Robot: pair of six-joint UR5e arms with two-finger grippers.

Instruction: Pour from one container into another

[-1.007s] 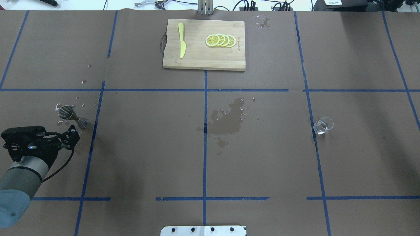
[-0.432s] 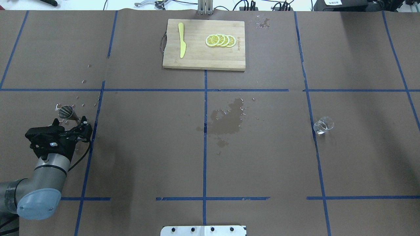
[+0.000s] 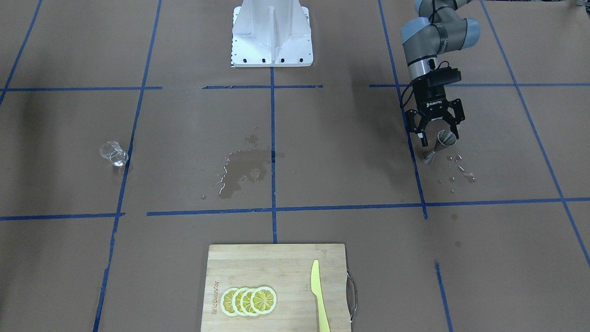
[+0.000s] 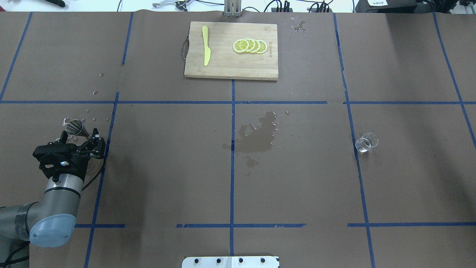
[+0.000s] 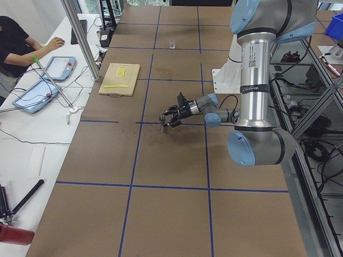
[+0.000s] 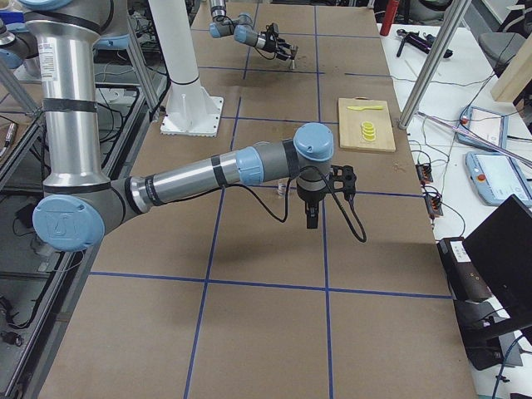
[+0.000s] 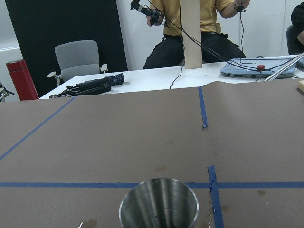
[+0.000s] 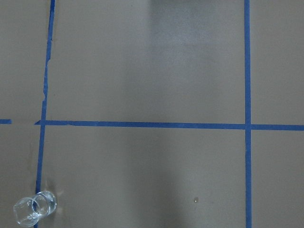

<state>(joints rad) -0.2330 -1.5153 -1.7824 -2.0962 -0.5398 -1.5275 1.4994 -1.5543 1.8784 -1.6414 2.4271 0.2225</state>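
Observation:
The silver jigger (image 4: 76,127) (image 3: 441,144) stands upright at the table's left, with droplets around it. My left gripper (image 4: 80,134) (image 3: 439,139) is open and low at the jigger. One finger is on each side of the jigger, and neither touches it. The jigger's open rim (image 7: 158,203) fills the bottom of the left wrist view. Far off on the right sits the small clear glass cup (image 4: 366,142) (image 3: 113,153) (image 8: 34,209). My right gripper (image 6: 309,218) hangs above the table near the cup. I cannot tell whether the right gripper is open.
A wooden cutting board (image 4: 230,65) at the far middle carries a yellow knife (image 4: 205,44) and lemon slices (image 4: 250,46). A wet patch (image 4: 260,134) darkens the paper at the table's centre. The white robot base (image 3: 272,32) is at the near edge.
My left arm has swung forward and right towards the jigger, and its open fingers now flank the jigger. The cup and the jigger have not moved.

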